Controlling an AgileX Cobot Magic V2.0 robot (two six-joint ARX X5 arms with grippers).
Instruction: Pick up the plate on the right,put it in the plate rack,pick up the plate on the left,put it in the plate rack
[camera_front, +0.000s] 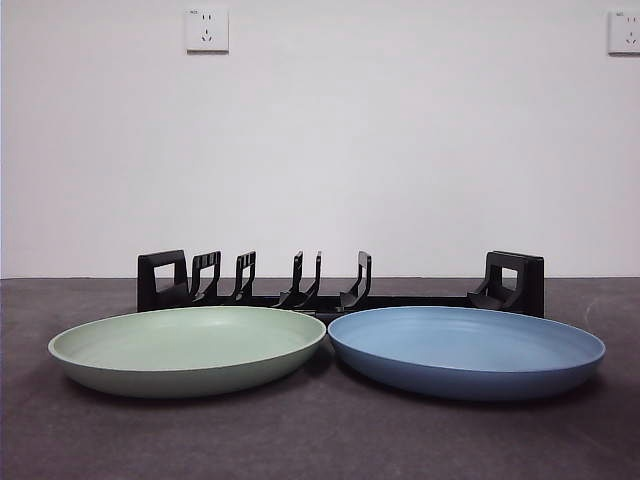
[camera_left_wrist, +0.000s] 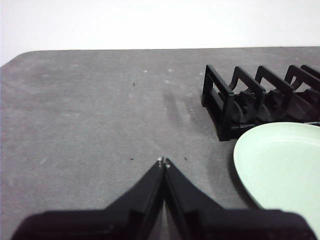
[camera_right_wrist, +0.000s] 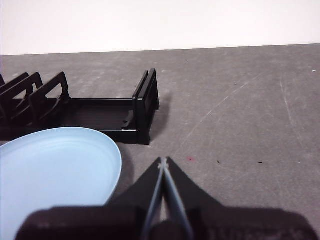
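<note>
Grey table (camera_front: 320, 440): bears all items; white wall with two sockets behind.

Plate rack (camera_front: 340, 285): black, long and low, with upright curved prongs and blocky looped ends; stands at the back, behind both plates, no plate in it.

Green plate (camera_front: 188, 350): flat on the table, in front of the rack's left part.

Blue plate (camera_front: 466, 351): flat on the table, in front of the rack's right part; its rim meets or nearly meets the green plate's rim at the middle.

Left gripper (camera_left_wrist: 163, 162): jaws pressed together, holding nothing, over bare table beside the green plate (camera_left_wrist: 285, 170) and the rack's end (camera_left_wrist: 220, 107).

Right gripper (camera_right_wrist: 163, 161): jaws closed tip to tip, holding nothing, beside the blue plate (camera_right_wrist: 55, 170) and the rack's other end (camera_right_wrist: 145, 105).
</note>
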